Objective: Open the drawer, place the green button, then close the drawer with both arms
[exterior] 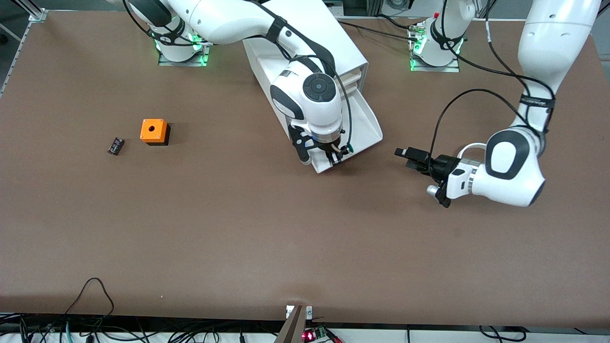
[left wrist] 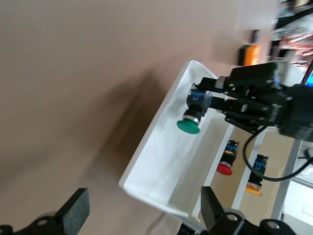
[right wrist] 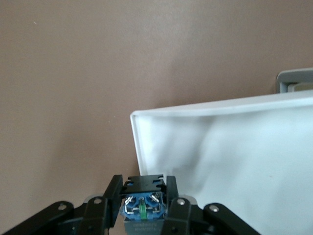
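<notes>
right gripper (exterior: 336, 155) clamped on button (left wrist: 194, 112), cap sideways, just above drawer (exterior: 364, 128) floor at its pulled-out end | drop lies straight below, so right arm places | left gripper (exterior: 405, 157) fingers apart, moves beside drawer, over table (exterior: 238, 228)

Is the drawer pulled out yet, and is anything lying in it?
Open: the drawer sticks out of the cabinet. Its visible floor is bare; the right gripper holds the button over it.
</notes>
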